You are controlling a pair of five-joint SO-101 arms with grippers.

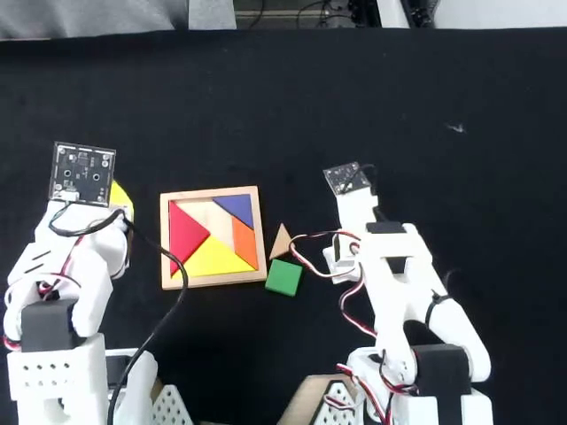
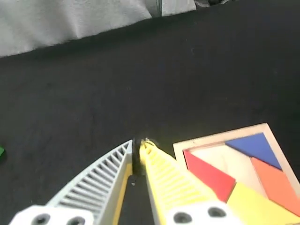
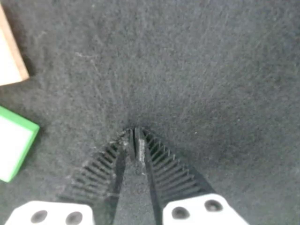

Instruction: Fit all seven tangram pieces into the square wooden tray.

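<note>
Green square [image 1: 283, 277] sits at the near right corner of tray [image 1: 165, 266], tan triangle [image 1: 281, 241] just beside the tray's right edge. Inside: yellow triangle [image 1: 217, 258], red triangle [image 1: 184, 232], orange piece [image 1: 245, 241], blue triangle [image 1: 235, 208]. Left gripper [image 2: 140, 144] closed, empty, left of tray. Right gripper [image 3: 135, 139] closed, empty, over cloth [image 1: 443, 177].

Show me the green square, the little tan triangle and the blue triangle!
green square [image 1: 283, 277], high view, middle of its top face.
tan triangle [image 1: 282, 245], high view, middle of its top face.
blue triangle [image 1: 239, 207], high view, middle of its top face.
</note>
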